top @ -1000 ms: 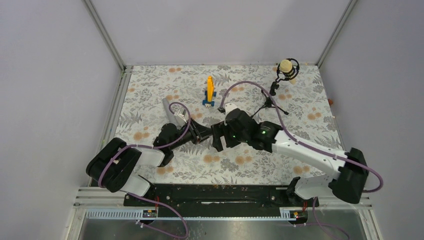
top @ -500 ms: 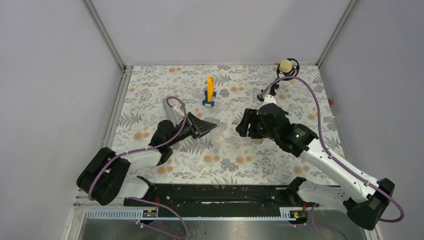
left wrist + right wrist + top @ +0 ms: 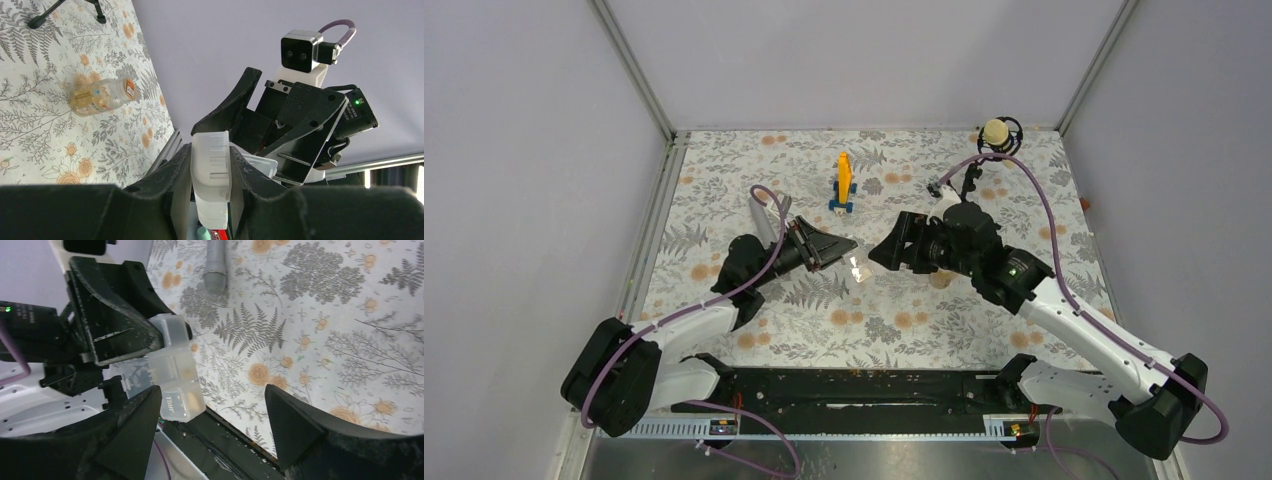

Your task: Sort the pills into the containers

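Your left gripper [image 3: 210, 175] is clamped tight on the clear plastic container [image 3: 172, 375], holding it right in front of your right gripper [image 3: 212, 422], whose fingers are spread wide with nothing between them. The amber jar [image 3: 102, 96] stands on the floral table [image 3: 724, 180] just beside your right arm. The grey tube [image 3: 216, 265] lies well apart, behind your left wrist.

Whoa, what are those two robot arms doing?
They are sorting pills. The left gripper is holding a clear plastic pill box between its fingers. The right gripper is open and empty, facing the box from close by. A small amber jar with pills inside sits on the flowery table by the right arm, and nothing is touching it.
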You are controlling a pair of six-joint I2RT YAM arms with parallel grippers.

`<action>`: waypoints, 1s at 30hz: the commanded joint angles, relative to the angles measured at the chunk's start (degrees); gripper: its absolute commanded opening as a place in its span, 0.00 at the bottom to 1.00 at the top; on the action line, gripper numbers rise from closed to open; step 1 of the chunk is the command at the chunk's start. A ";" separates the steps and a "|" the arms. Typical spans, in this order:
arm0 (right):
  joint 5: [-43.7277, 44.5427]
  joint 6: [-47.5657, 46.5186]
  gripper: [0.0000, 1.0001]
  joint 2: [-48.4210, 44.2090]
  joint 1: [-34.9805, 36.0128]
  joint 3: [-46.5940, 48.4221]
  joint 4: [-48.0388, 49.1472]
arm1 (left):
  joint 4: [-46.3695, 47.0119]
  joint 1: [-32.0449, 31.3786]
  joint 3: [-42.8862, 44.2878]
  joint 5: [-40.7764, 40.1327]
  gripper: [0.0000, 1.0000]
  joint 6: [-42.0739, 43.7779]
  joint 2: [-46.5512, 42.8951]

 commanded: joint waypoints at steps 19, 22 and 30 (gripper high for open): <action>-21.80 12.08 0.71 5.03 -2.30 -5.37 25.11 | 0.27 -0.16 3.67 3.64 0.00 -4.27 -4.29; -23.89 14.23 0.64 5.88 -2.55 -6.51 28.66 | -0.56 -0.15 3.99 3.60 0.00 -4.16 -4.95; -28.05 17.47 0.54 7.38 -2.88 -7.96 34.17 | -1.18 -0.15 4.62 3.65 0.00 -4.14 -5.41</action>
